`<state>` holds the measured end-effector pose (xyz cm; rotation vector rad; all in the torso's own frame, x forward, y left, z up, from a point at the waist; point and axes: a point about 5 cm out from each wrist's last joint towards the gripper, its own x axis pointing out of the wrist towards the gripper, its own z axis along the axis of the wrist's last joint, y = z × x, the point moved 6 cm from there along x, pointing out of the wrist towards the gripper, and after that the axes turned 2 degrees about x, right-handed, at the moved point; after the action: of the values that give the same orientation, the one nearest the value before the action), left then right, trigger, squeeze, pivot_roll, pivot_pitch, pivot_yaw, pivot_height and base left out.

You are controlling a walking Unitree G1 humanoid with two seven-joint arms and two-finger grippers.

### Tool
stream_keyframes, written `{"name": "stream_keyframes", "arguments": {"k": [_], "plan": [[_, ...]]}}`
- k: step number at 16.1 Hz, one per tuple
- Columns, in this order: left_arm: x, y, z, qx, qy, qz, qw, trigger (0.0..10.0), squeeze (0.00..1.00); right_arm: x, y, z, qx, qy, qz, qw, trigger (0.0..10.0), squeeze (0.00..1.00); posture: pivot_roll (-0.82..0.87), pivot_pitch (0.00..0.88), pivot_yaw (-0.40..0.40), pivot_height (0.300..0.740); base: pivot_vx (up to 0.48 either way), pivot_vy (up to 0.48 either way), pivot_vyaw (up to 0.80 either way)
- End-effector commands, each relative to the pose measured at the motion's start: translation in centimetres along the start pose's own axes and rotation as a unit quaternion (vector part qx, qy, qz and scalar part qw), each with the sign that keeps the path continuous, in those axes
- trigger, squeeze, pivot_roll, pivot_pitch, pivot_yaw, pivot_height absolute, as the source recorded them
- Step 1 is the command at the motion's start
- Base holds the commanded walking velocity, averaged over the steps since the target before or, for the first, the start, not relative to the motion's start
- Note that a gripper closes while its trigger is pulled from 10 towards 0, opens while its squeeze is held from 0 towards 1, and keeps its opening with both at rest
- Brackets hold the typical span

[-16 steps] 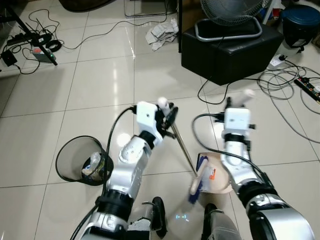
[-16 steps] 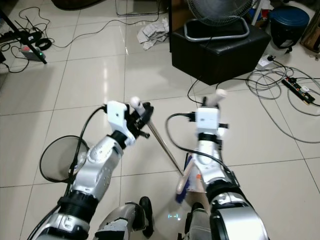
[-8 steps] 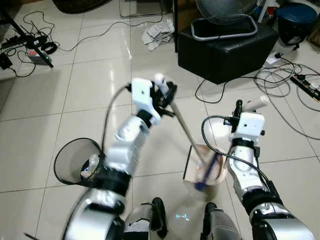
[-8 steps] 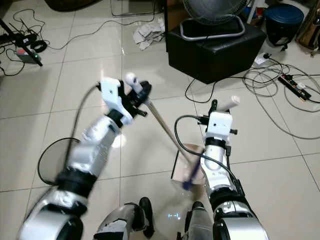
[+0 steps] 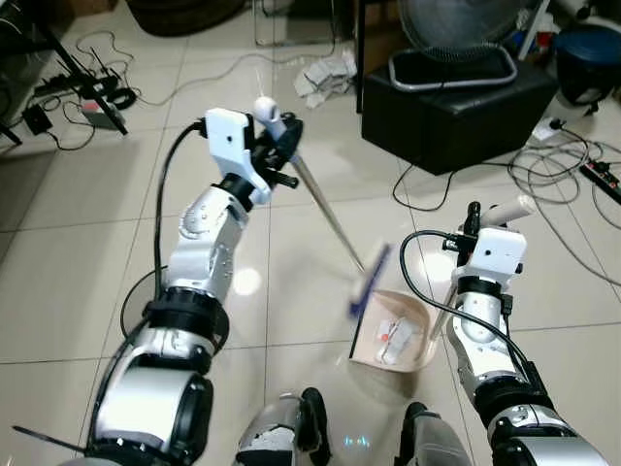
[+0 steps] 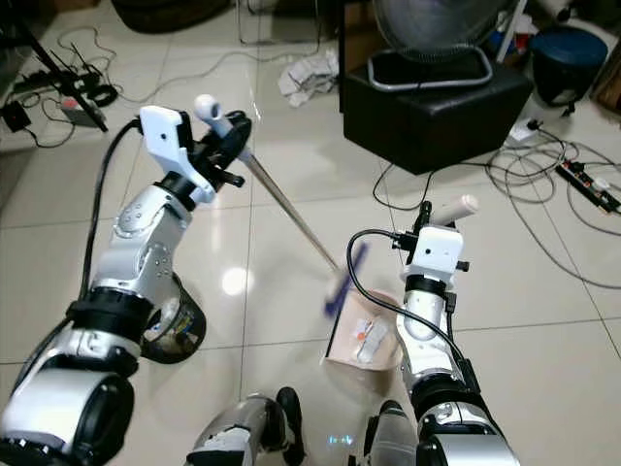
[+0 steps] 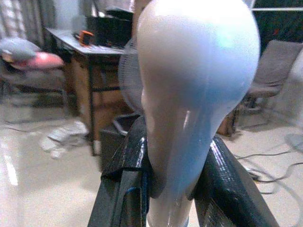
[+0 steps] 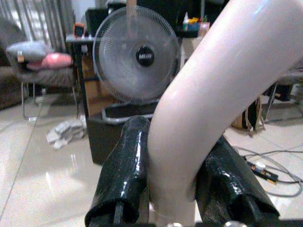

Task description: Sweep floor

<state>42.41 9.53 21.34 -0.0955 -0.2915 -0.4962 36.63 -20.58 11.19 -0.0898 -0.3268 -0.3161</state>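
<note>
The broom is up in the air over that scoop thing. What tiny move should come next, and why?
Probably lower the broom head to the tiles beside the dustpan. The left gripper holds the broom raised, its blurred bristles off the floor, while the right gripper holds the dustpan, already with litter in it, on the floor.

Head eyes look down at the floor (image 5: 87, 243); wrist cameras look close along clamped handles toward a shared fan (image 8: 136, 56).

Glossy tiled floor (image 5: 87, 252). Dustpan (image 5: 393, 335) rests below the right gripper (image 5: 473, 216); a mesh bin (image 6: 175, 325) sits under the left arm, crumpled paper (image 5: 325, 73) and cables (image 5: 553, 180) beyond, possibly loose.
</note>
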Motion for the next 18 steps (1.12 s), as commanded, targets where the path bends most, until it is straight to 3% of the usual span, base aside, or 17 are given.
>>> {"name": "stream_keyframes", "arguments": {"k": [1, 4, 6, 8, 11, 13, 16, 17, 18], "plan": [[-1.1, 1.6, -0.8, 0.028, 0.01, 0.025, 0.999, 10.0, 0.0, 0.4, -0.1, 1.4, 0.017, -0.027, -0.01, 0.999, 10.0, 0.0, 0.05, 0.074, 0.162, 0.74, 0.0, 0.0, 0.0], [-5.1, 3.7, -5.2, 0.076, 0.074, 0.086, 0.991, 10.0, 0.0, 1.1, -1.6, 4.5, 0.046, -0.079, -0.046, 0.995, 10.0, 0.0, 0.02, 0.066, 0.156, 0.74, 0.0, 0.0, 0.0], [-6.3, 4.2, -6.1, 0.086, 0.088, 0.099, 0.988, 10.0, 0.0, 1.3, -2.1, 5.1, 0.059, -0.079, -0.054, 0.994, 10.0, 0.0, 0.02, 0.059, 0.157, 0.74, 0.0, 0.0, 0.0], [-9.4, 5.0, -7.8, 0.094, 0.112, 0.121, 0.982, 10.0, 0.0, 2.6, -1.4, 7.4, 0.109, -0.061, -0.02, 0.992, 10.0, 0.0, -0.01, 0.053, 0.15, 0.74, 0.0, 0.0, 0.0], [-11.0, 5.6, -8.5, 0.077, 0.125, 0.15, 0.978, 10.0, 0.0, 3.2, -1.3, 9.2, 0.098, -0.052, -0.01, 0.994, 10.0, 0.0, -0.02, 0.049, 0.13, 0.74, 0.0, 0.0, 0.0], [-13.6, 5.9, -9.2, 0.093, 0.147, 0.164, 0.971, 10.0, 0.0, 4.4, -0.4, 13.5, 0.147, -0.074, 0.022, 0.986, 10.0, 0.0, -0.02, 0.047, 0.119, 0.74, 0.0, 0.0, 0.21], [-14.9, 6.0, -8.7, 0.137, 0.16, 0.16, 0.964, 10.0, 0.0, 5.1, -0.4, 16.2, 0.176, -0.082, 0.032, 0.981, 10.0, 0.0, -0.01, 0.044, 0.118, 0.74, 0.0, 0.0, 0.8], [-15.3, 5.6, -8.3, 0.133, 0.153, 0.166, 0.965, 10.0, 0.0, 5.6, -1.0, 17.4, 0.22, -0.077, 0.012, 0.972, 10.0, 0.0, 0.0, 0.043, 0.112, 0.74, 0.0, 0.0, 0.8], [-15.6, 5.3, -8.3, 0.12, 0.155, 0.17, 0.966, 10.0, 0.0, 5.9, -1.0, 17.9, 0.222, -0.076, 0.017, 0.972, 10.0, 0.0, 0.0, 0.039, 0.11, 0.74, 0.0, 0.0, 0.8]]}}
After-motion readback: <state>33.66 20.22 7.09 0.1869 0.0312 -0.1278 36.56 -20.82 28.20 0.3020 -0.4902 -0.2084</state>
